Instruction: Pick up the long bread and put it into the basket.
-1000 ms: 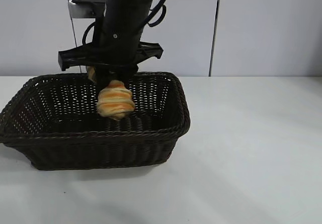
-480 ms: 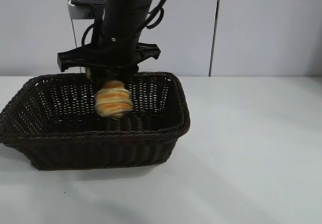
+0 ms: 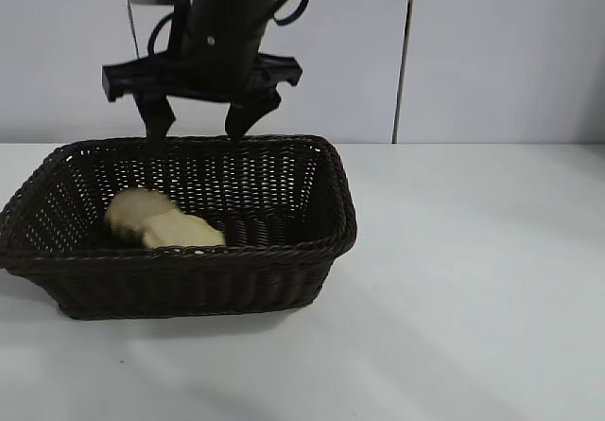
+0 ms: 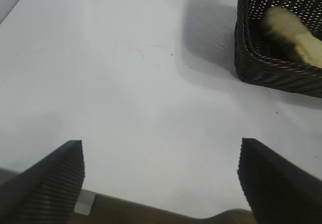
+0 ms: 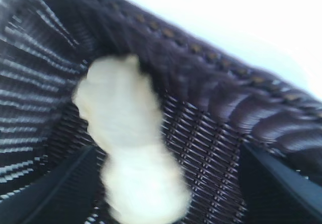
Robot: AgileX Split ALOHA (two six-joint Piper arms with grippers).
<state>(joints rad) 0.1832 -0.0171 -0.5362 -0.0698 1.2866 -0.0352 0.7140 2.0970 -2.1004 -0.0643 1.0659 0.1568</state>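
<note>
Lying pale side up in the basket [image 3: 284, 241], long bread [image 3: 161, 222], right gripper [image 3: 198, 123] above, fingers spread, empty

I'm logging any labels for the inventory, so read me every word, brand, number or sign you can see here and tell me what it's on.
There is no readable text in any view.
The long bread, the basket and the table show no print.
The right gripper above the basket and the left gripper over the table carry no label either.
</note>
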